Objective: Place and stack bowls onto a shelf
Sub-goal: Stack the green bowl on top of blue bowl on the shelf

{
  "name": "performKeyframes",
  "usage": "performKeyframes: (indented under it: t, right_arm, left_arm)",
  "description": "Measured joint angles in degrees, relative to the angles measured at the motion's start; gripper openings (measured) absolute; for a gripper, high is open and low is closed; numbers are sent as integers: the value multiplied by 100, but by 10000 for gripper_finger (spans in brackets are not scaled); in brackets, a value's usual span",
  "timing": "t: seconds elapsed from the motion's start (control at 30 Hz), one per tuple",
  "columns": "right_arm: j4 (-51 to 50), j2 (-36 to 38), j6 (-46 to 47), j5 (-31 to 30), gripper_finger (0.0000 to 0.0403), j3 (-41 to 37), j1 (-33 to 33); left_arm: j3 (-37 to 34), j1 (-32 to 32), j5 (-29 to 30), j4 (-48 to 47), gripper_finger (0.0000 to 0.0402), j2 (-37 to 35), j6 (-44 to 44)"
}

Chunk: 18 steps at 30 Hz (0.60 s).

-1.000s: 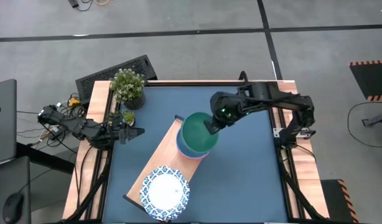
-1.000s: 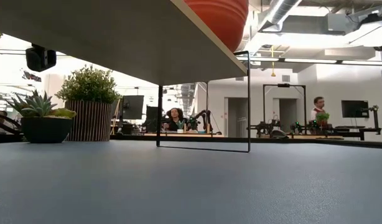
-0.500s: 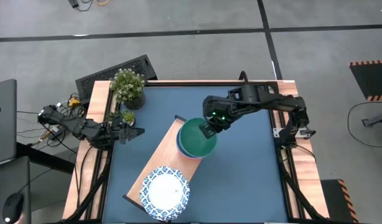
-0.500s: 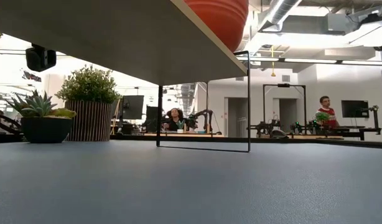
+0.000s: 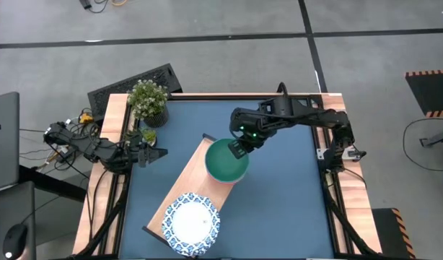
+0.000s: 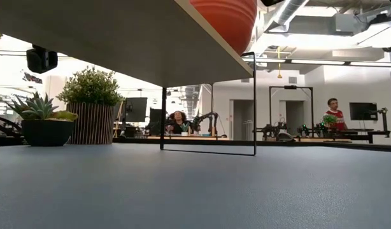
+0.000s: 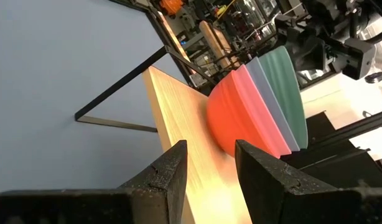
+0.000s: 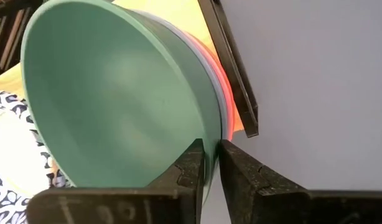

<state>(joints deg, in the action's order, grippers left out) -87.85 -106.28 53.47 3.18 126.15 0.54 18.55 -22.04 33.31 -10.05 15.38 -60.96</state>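
Note:
A teal-green bowl sits nested on top of a grey-blue bowl and a red bowl. The stack stands on the far half of the light wooden shelf. A blue-and-white bowl rests on the shelf's near end. My right gripper is at the teal bowl's far right rim, opening around it. My left gripper waits open at the table's left edge, pointing at the stack. The low view shows the shelf's underside and the red bowl's belly. My right gripper is opening around the teal-green bowl's rim on its far right side, one finger inside the bowl and one outside. The fingers come slanting down from the table's far right. The bowl sits nested in the grey-blue bowl below it.
Two potted plants stand at the table's far left corner, a tall one and a small succulent next to my left gripper. A dark keyboard lies beyond the far left edge. The dark blue tabletop stretches right of the shelf.
My right gripper has moved toward the table's left and near edge and down, now opening around the teal-green bowl. The bowl has shifted over the stack and settled into it, so the grey-blue and pink rims that showed below it are now mostly covered from above.

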Motion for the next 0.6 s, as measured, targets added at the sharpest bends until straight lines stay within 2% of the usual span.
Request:
performKeyframes:
  t: [0.27, 0.6]
  right_arm:
    - [410, 279, -10, 4, 78, 0, -50]
    - [420, 595, 48, -136, 79, 0, -28]
  left_arm:
    - [-1, 0, 4, -15, 121, 0, 6]
    - [0, 0, 6, -15, 121, 0, 6]
